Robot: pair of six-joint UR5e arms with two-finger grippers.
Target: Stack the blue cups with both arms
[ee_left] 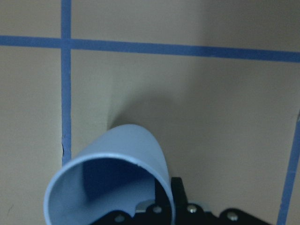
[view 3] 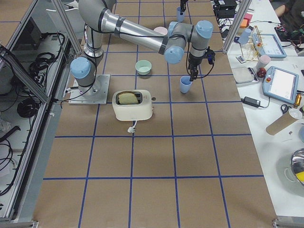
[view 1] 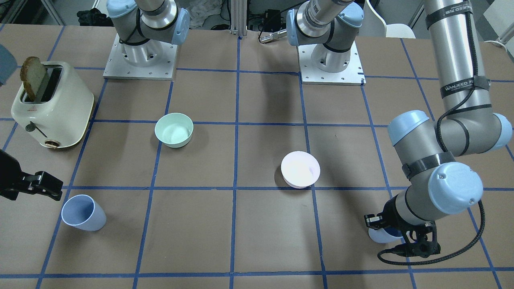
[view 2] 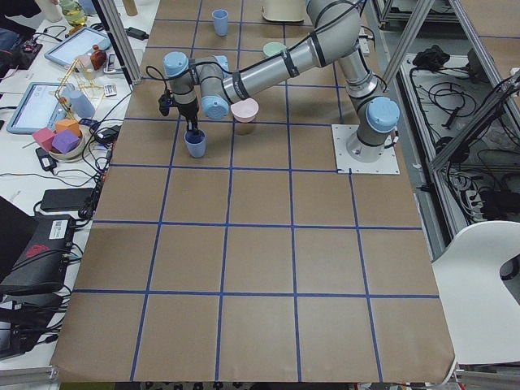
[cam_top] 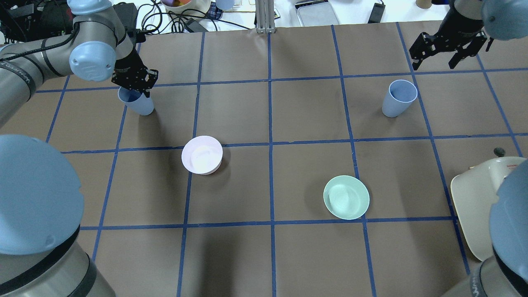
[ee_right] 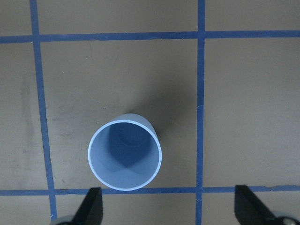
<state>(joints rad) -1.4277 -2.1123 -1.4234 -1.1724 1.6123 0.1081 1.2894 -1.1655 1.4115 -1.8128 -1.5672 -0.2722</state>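
The left claw (cam_top: 137,87) covers part of the rim of the blue cup (cam_top: 142,106) — grip unclear; toaster (cam_top: 474,206) cropped at the edge.

Likely robotics lab: tape-gridded table (cam_top: 288,115).

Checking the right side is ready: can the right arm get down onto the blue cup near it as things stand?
Probably yes. The right gripper is open and hangs above the upright blue cup, slightly to one side, with only bare table around it. The mint bowl stands well apart.
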